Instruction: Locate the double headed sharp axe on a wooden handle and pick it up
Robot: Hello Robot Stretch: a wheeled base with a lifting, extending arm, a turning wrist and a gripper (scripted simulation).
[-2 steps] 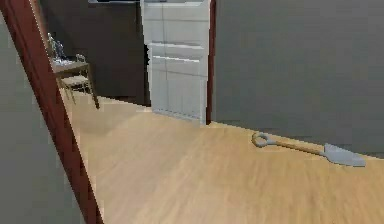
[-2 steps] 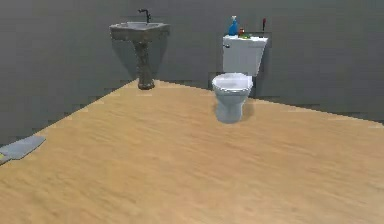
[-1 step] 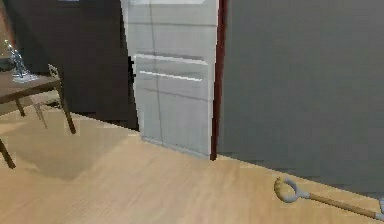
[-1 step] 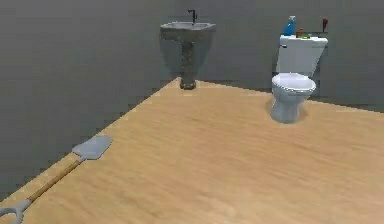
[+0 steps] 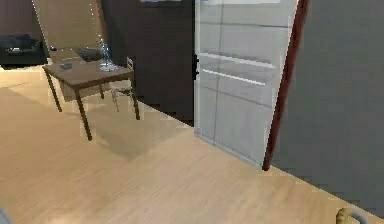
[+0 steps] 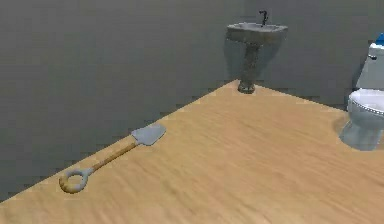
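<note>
So on the arm side view there's a long wooden-handled tool [image 6: 112, 156] lying flat on the light wood floor [image 6: 250, 160], close to the foot of the grey wall [image 6: 90, 70]. It has a round loop grip at the end toward the bottom left and a flat grey metal head at the other end, pointing up and right. Honestly it looks more like a spade than a double headed axe to me, so I can't tell for sure if it's the task's thing. That loop grip seems to peek in at the forward view's bottom right corner too [image 5: 350, 215].

Farther along the same wall is a grey pedestal sink [image 6: 254, 38] with a dark faucet [image 6: 264, 16] on top, well apart from the tool. At the arm side view's right edge there's a white toilet [image 6: 368, 115] with something blue [image 6: 378, 50] above it.

Forward view: a brown wooden table, its tabletop [image 5: 85, 73] carrying a couple of small things I can't make out, and a pale chair [image 5: 122, 85] tucked just beside it. Dark sofa [image 5: 18, 46] way back on the left. To the right is a white panelled door [image 5: 245, 80] with a dark red edge [image 5: 286, 85].

As for the jaws, can't tell what state they're in or whether they've got anything.
</note>
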